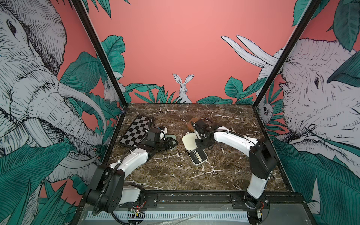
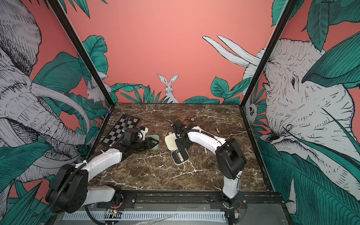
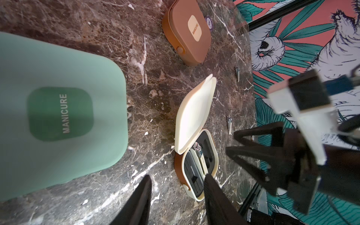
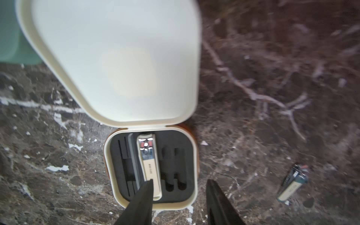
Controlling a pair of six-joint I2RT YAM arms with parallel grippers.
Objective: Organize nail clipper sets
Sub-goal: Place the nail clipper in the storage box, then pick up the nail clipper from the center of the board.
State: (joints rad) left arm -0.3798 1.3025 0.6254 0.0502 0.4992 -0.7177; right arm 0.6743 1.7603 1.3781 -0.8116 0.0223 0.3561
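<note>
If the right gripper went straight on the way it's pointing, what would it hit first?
Probably the open cream case: the right gripper points into its black insert, one finger at the cream clipper there.

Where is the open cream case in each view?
In both top views: cream case just below picture centre.
Left wrist: cream case between mint green case and right hand.
Right wrist: cream case just beyond right hand.
Landmark: loose clipper beside it.
</note>
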